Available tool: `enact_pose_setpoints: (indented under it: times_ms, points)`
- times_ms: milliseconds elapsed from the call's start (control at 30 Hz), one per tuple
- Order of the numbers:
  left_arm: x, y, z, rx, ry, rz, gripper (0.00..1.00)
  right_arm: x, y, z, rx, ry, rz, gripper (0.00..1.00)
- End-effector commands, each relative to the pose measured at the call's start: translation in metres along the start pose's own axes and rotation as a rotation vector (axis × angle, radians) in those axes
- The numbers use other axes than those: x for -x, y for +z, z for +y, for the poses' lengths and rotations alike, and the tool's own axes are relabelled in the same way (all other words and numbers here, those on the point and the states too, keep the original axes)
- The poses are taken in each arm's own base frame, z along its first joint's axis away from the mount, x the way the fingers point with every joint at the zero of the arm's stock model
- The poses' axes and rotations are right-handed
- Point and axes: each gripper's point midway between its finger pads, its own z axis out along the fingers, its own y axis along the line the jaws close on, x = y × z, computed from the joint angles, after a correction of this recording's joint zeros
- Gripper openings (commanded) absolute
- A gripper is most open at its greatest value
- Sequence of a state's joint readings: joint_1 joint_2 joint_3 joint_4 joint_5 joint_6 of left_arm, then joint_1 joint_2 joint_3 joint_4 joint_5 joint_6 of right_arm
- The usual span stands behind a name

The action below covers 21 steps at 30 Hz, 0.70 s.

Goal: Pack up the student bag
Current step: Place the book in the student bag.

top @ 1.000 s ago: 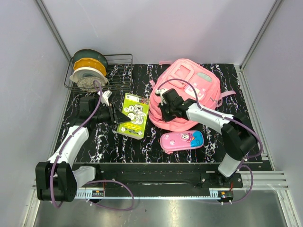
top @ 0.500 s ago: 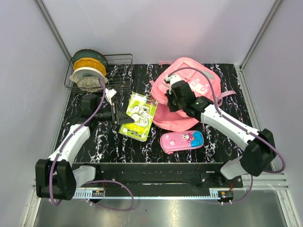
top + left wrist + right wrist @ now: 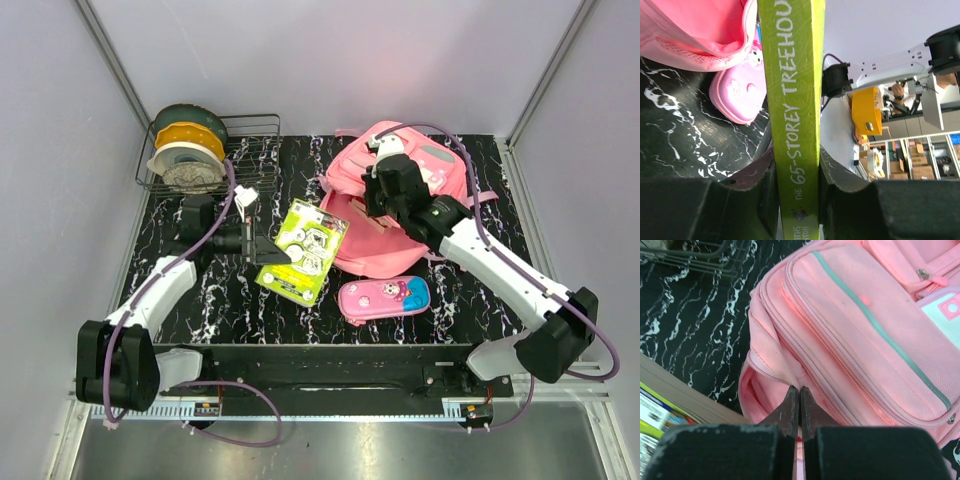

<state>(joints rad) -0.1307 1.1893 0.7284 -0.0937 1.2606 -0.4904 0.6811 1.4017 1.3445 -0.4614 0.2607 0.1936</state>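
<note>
Right claw (image 3: pixel 800 399) pinches the diagonal, left-opening bag (image 3: pixel 880 355); left claw (image 3: pixel 796 156) grips book (image 3: pixel 792 75).

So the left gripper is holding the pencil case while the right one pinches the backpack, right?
No: the left gripper holds the green book, as the left wrist view shows. The right gripper does pinch the backpack.

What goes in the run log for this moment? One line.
left gripper: shut on Treehouse book | right gripper: shut on student bag opening edge | pencil case: outside bag
</note>
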Motion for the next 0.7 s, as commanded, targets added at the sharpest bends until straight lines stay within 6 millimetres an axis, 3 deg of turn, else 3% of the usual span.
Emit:
enact_pose_setpoints:
  times_ms: [0, 133, 233, 300, 333, 367, 500, 667]
  points:
    - [-0.011, 0.012, -0.011, -0.086, 0.066, 0.076, 0.0, 0.086, -0.044, 0.016, 0.088, 0.106, -0.249, 0.0]
    - [-0.026, 0.034, -0.009, -0.082, 0.056, 0.143, 0.0, 0.087, -0.052, 0.029, 0.173, 0.099, -0.245, 0.0]
    - [-0.017, 0.044, 0.002, -0.041, -0.011, 0.114, 0.0, 0.087, -0.06, 0.04, 0.24, 0.087, -0.259, 0.0]
    - [-0.005, 0.051, 0.004, -0.072, 0.029, 0.049, 0.0, 0.088, -0.065, 0.043, 0.27, 0.07, -0.275, 0.0]
    - [-0.003, 0.055, 0.007, -0.08, -0.081, 0.041, 0.0, 0.087, -0.067, 0.048, 0.294, 0.062, -0.275, 0.0]
    - [0.006, 0.058, 0.003, -0.122, -0.019, 0.004, 0.0, 0.088, -0.069, 0.05, 0.307, 0.056, -0.28, 0.0]
    - [0.021, 0.077, 0.002, -0.215, -0.141, 0.017, 0.0, 0.083, -0.075, 0.058, 0.349, 0.037, -0.286, 0.0]
    - [0.046, 0.089, -0.009, -0.401, -0.147, 0.005, 0.0, 0.084, -0.085, 0.063, 0.367, 0.025, -0.304, 0.0]
